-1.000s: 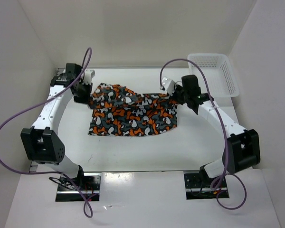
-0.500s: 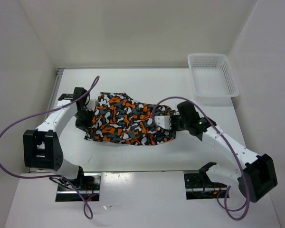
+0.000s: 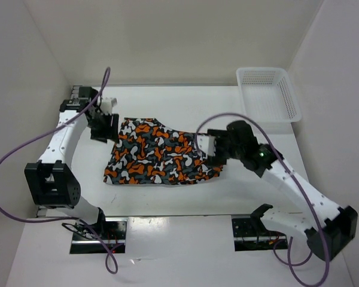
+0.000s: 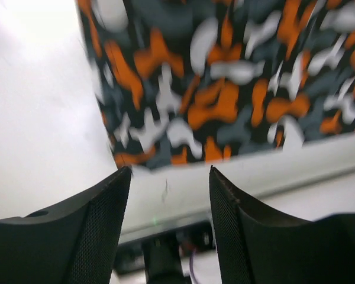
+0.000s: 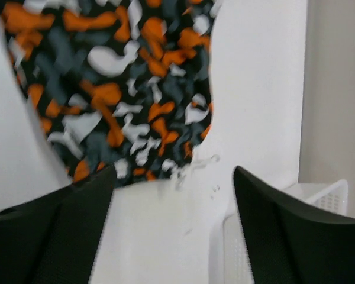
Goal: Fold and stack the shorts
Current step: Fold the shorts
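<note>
The shorts [image 3: 161,158] lay flat on the table [image 3: 185,104] between the arms. The left gripper [image 3: 103,127] and right gripper [image 3: 210,146] hung open and empty at either end, probably so the cloth could settle

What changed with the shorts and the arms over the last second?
The left gripper and right gripper drew the far edge of the shorts nearer, then let go; both now open, holding nothing. The shorts lie flat. The basket stayed put.

A flat white table [image 3: 167,200] sits enclosed by plain white walls [image 3: 179,42] at the back and both sides, under soft, even light.
</note>
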Controlling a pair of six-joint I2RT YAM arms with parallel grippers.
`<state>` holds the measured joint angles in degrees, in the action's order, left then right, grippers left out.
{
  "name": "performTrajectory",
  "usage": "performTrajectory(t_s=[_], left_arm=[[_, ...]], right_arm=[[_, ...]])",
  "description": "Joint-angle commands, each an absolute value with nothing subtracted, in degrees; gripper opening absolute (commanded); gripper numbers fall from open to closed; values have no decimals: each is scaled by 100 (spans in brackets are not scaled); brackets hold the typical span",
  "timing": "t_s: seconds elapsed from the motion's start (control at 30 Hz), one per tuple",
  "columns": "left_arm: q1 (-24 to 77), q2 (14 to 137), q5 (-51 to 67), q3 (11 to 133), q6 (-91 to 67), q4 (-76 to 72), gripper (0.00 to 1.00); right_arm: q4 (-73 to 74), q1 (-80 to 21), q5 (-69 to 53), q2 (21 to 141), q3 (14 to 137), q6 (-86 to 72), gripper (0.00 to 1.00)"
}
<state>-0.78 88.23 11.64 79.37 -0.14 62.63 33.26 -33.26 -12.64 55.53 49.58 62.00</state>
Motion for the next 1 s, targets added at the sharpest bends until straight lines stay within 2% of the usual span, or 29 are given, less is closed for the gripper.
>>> performTrajectory(t_s=[0.0, 0.07, 0.1, 0.17, 0.2, 0.27, 0.5, 0.53, 0.8, 0.97], left_arm=[[-202, 9201, 1417, 8560, 0, 5487, 64], [-202, 9710, 925, 8753, 0, 4934, 64], [-202, 9886, 792, 8815, 0, 4774, 64], [-150, 10370, 651, 9051, 0, 4380, 64], [-149, 10641, 650, 9140, 0, 4255, 64], [26, 10923, 467, 9429, 0, 3974, 65], [105, 12260, 114, 10326, 0, 3639, 67], [105, 12356, 114, 10397, 0, 3639, 67], [105, 13025, -132, 10661, 0, 3577, 70], [105, 12902, 201, 10336, 0, 3699, 54]], right_arm=[[2453, -3375, -1704, 6501, 6000, 4556, 77], [2383, -3375, -1705, 7020, 6239, 3924, 66], [2382, -3427, -1705, 7466, 6301, 3824, 54], [2094, -3428, -1635, 7690, 6189, 3710, 42], [2022, -3480, -1583, 7743, 5953, 3709, 32], [2021, -3533, -1407, 7804, 5766, 3709, 25], [2522, -3928, -888, 8393, 5388, 3963, 16], [2522, -3981, -688, 8394, 5275, 3964, 11], [2295, -3981, -115, 8754, 4825, 4447, 10], [2031, -3981, 280, 9009, 4658, 4702, 9]])
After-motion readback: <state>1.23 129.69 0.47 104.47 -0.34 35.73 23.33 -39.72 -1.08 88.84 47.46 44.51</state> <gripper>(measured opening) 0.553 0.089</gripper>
